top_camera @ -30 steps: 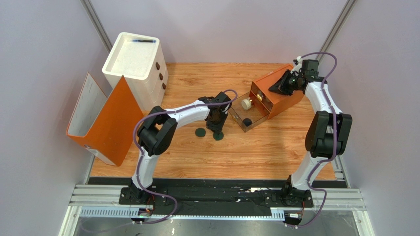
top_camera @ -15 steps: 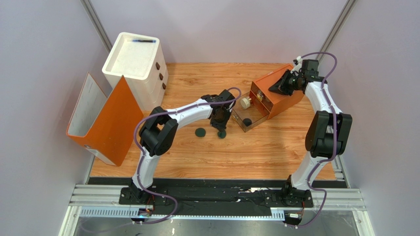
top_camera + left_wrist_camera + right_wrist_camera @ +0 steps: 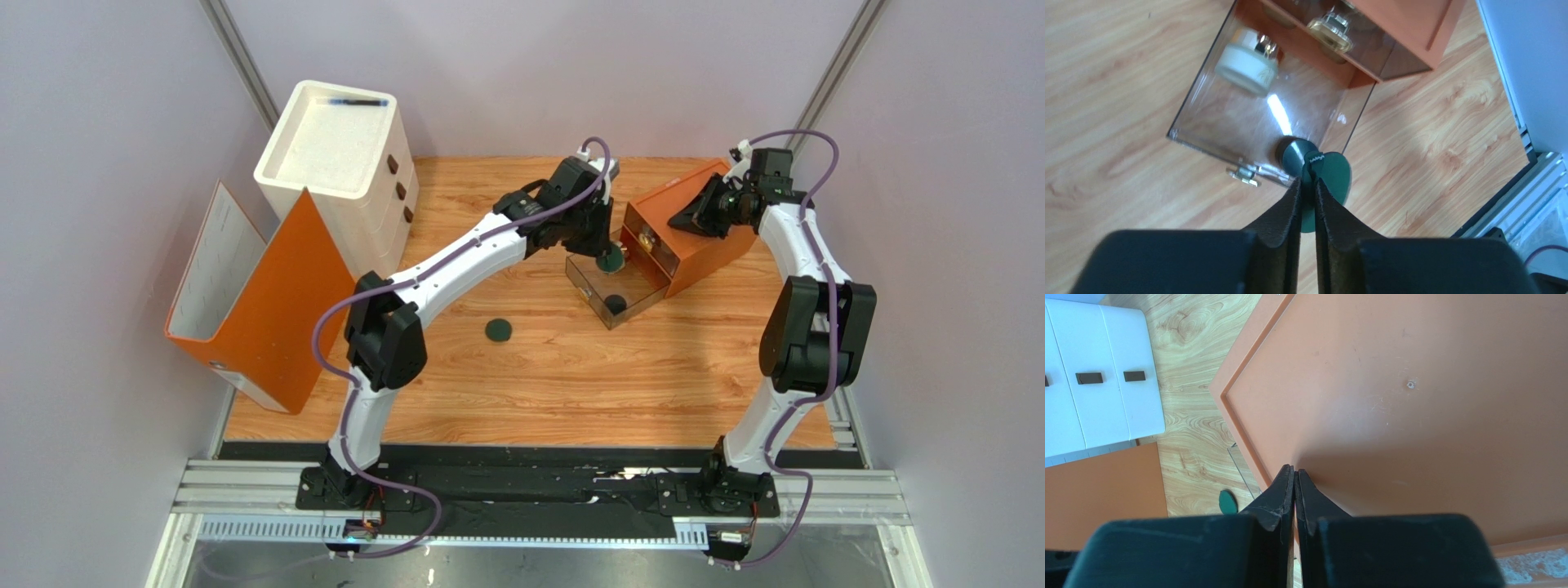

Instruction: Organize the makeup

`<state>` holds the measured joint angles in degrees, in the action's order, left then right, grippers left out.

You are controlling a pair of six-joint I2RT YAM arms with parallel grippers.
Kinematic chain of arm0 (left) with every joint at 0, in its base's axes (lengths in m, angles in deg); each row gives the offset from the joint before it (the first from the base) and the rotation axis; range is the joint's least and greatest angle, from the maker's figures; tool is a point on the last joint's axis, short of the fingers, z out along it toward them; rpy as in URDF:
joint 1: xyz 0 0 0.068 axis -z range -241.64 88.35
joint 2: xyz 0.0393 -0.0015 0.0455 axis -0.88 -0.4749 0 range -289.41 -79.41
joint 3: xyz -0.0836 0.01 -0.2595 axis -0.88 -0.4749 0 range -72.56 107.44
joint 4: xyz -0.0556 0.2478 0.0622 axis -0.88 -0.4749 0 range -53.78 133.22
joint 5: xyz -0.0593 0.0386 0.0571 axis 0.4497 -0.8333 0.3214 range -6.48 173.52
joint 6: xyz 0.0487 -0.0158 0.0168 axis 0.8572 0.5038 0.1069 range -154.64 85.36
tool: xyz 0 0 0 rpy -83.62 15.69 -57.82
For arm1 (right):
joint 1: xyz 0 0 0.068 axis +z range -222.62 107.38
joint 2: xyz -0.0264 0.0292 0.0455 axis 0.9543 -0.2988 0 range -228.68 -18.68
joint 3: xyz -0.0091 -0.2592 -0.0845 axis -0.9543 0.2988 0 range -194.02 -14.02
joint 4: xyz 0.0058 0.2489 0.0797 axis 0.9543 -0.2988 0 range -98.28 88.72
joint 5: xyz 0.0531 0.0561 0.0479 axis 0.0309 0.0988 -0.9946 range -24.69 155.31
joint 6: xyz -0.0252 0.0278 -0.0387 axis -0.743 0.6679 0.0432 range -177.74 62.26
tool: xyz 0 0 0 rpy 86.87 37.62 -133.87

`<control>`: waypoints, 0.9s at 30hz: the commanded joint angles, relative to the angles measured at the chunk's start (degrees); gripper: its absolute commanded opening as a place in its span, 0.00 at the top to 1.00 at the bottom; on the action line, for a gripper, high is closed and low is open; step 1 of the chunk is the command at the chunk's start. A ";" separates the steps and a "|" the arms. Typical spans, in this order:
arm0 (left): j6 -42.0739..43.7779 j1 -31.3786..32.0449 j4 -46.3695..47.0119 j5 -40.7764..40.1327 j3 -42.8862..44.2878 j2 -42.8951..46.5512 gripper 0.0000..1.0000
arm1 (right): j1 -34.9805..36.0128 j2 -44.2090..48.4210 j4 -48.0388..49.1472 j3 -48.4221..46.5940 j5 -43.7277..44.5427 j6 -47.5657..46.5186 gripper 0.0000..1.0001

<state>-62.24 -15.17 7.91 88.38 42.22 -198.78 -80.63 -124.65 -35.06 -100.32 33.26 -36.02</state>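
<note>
Left gripper (image 3: 1308, 182), fingers almost together, pinches a dark-green disc (image 3: 1335, 176) by its rim over the clear drawer (image 3: 1211, 150), disc face toward the wrist camera. Right gripper (image 3: 1295, 471) is clenched against the orange box (image 3: 1425, 404).

I can read nothing for certain: the only lettering, tiny white print on the green disc (image 3: 1336, 175), is too small.

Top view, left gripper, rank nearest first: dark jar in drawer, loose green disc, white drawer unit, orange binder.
1. Dark jar: in the clear drawer, beside the left gripper and its held green disc.
2. Loose green disc: lying to its left.
3. White drawer unit: back left.
4. Orange binder: left edge.
</note>
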 commanded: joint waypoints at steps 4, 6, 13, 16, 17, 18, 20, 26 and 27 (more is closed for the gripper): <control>-3.43 0.28 -3.71 -0.20 11.51 -9.82 0.46 | 0.80 -6.88 -14.30 5.79 10.96 -3.79 0.95; -2.99 0.19 -5.20 -0.64 13.44 -10.61 0.34 | 0.80 -6.70 -14.38 5.71 10.96 -3.79 0.95; -0.01 -0.33 -4.60 -4.77 6.61 -4.74 0.27 | 0.80 -6.70 -14.30 5.79 10.87 -3.79 0.95; 0.26 -1.83 -3.98 -6.96 -0.59 0.00 0.27 | 0.80 -6.61 -14.21 5.97 10.78 -3.96 0.95; 0.52 -2.18 -4.50 -7.49 -4.27 2.37 0.27 | 0.80 -6.70 -14.21 6.06 10.70 -3.87 0.95; 1.22 -2.62 -5.03 -9.24 -6.30 3.78 0.27 | 0.80 -6.70 -14.21 5.97 10.70 -3.79 0.95; 1.93 -2.97 -5.82 -11.01 -12.96 7.81 0.27 | 0.80 -6.53 -14.12 6.06 10.78 -3.70 0.95; 2.28 -4.20 -4.60 -16.11 -29.15 15.47 0.22 | 0.80 -6.97 -13.94 6.14 10.35 -3.52 0.95; 2.19 -4.64 -4.42 -15.77 -30.22 15.66 0.22 | 0.80 -7.05 -13.94 6.06 10.26 -3.52 0.95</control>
<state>-61.23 -18.99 2.23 75.92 17.74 -187.06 -80.63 -124.56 -34.95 -100.21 33.26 -36.02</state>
